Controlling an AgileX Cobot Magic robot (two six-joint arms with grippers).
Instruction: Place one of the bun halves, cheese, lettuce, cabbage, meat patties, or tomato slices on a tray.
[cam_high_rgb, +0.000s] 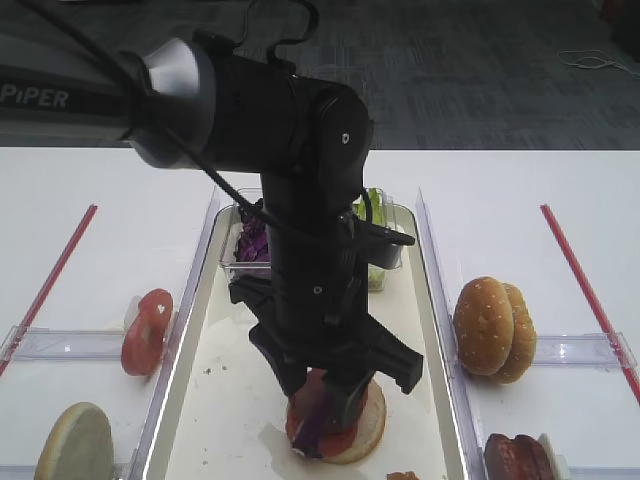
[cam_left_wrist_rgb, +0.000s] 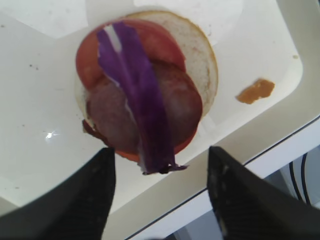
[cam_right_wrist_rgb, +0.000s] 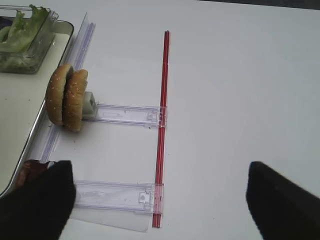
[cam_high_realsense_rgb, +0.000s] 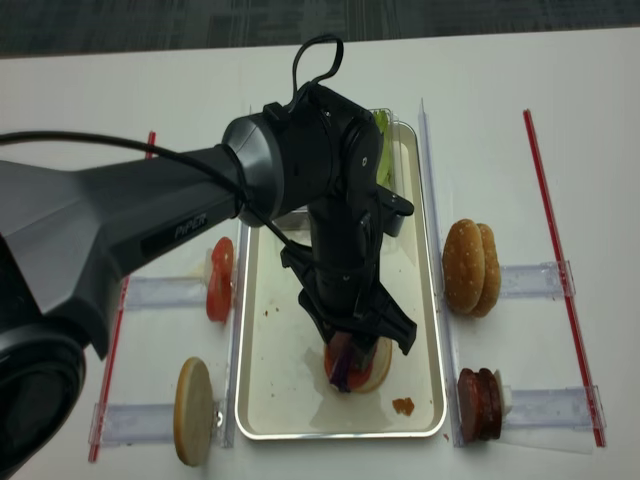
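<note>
White tray (cam_high_realsense_rgb: 262, 400), left arm (cam_high_realsense_rgb: 330, 200) vertical, fingers (cam_left_wrist_rgb: 85, 200) spread over cabbage strip (cam_left_wrist_rgb: 135, 100)

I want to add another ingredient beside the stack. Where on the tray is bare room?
Bare tray lies left of the stacked bun, toward the left rim, and between stack and cabbage tub. Crowded: the left gripper over the stack, and the sauce blob by the near-right corner.

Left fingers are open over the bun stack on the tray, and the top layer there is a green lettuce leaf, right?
Not quite. The top layer is a strip of purple cabbage, not green lettuce; the left wrist view shows it lying across the patty and tomato. The rest holds: the left fingers are open over the stack on the tray.
</note>
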